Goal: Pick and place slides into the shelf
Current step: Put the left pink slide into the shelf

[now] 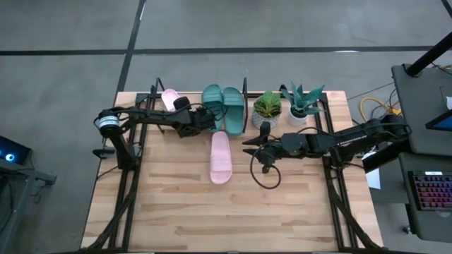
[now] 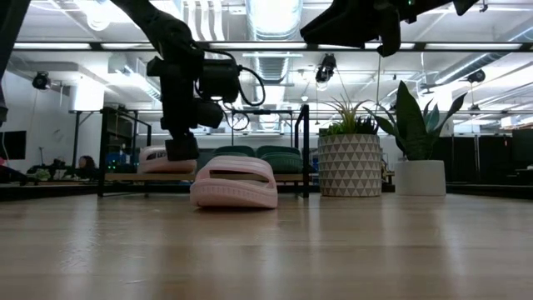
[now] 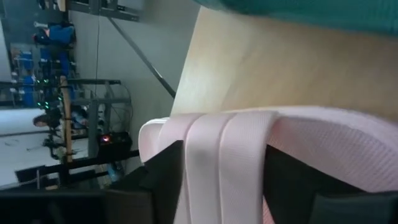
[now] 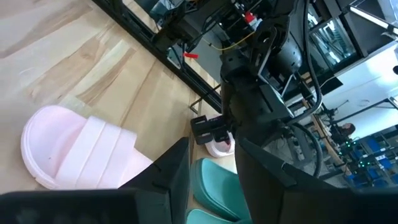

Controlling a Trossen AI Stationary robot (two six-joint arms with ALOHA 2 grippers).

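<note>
Across the table's (image 1: 176,212) far edge, the left tool (image 1: 185,106) is closing on a pink slide (image 1: 169,97) at the shelf (image 1: 246,88) beside the teal pair (image 1: 223,104), while the right tool (image 1: 247,149) is waiting spread near the remaining pink slide (image 1: 220,156).

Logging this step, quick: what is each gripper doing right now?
Left gripper: closing on a pink slide at the shelf.
Right gripper: open, holding nothing, beside the other pink slide.
</note>
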